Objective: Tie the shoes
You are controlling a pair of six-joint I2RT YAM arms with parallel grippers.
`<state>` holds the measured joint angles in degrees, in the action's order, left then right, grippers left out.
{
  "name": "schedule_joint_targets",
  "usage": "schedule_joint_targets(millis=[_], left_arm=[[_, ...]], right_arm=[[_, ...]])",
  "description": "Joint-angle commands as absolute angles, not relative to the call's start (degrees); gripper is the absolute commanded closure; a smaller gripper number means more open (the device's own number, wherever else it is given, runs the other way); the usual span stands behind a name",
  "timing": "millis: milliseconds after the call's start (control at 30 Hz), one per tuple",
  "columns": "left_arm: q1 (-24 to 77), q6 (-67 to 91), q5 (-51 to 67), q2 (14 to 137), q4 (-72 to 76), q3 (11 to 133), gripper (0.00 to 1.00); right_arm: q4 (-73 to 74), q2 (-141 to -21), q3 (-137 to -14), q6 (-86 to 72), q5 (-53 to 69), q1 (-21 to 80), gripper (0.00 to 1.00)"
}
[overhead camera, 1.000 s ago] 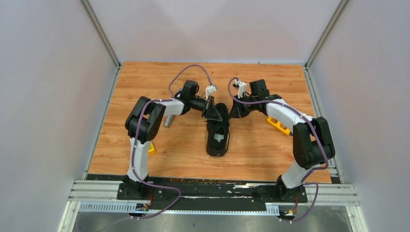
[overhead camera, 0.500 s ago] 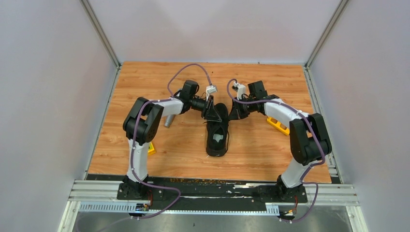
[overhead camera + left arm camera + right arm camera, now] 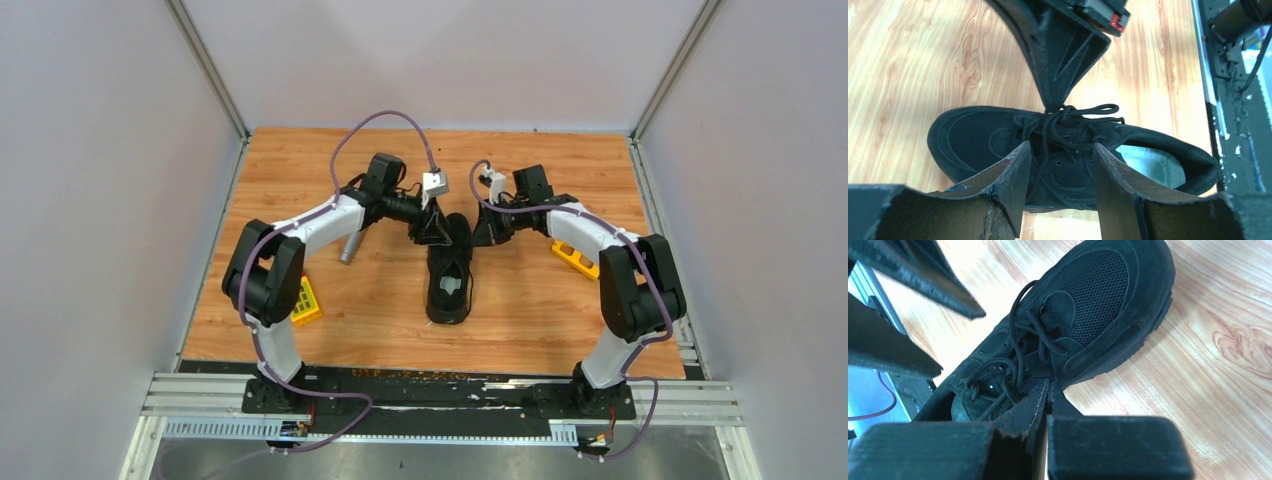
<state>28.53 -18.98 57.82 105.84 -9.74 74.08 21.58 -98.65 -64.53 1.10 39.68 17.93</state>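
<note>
Left gripper [image 3: 1059, 150] hangs with jaws apart just above the laces [image 3: 1088, 109] of the black sneaker [image 3: 973, 135], which lies on the wooden table [image 3: 908, 60]. Right gripper [image 3: 1048, 386], opposite, is pressed closed, its tips at the laces; whether it pinches one is unclear.

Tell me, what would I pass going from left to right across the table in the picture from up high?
left yellow object → silver microphone → black sneaker → right yellow object
</note>
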Motion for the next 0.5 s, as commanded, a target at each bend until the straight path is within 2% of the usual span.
schedule_joint_targets(millis=[0,167,467], left_arm=[[32.6,-27.8,53.9,100.0,-11.0,73.0,0.43],[38.7,-36.0,48.0,96.2,-4.2,68.0,0.41],[45.2,-51.0,37.9,95.0,-0.4,62.7,0.53]], right_arm=[[20.1,-98.5,-67.2,-1.2,42.2,17.8,1.00],[20.1,-98.4,-66.8,-1.6,42.4,17.8,1.00],[20.7,-99.1,-66.6,-1.1,43.1,17.8,1.00]])
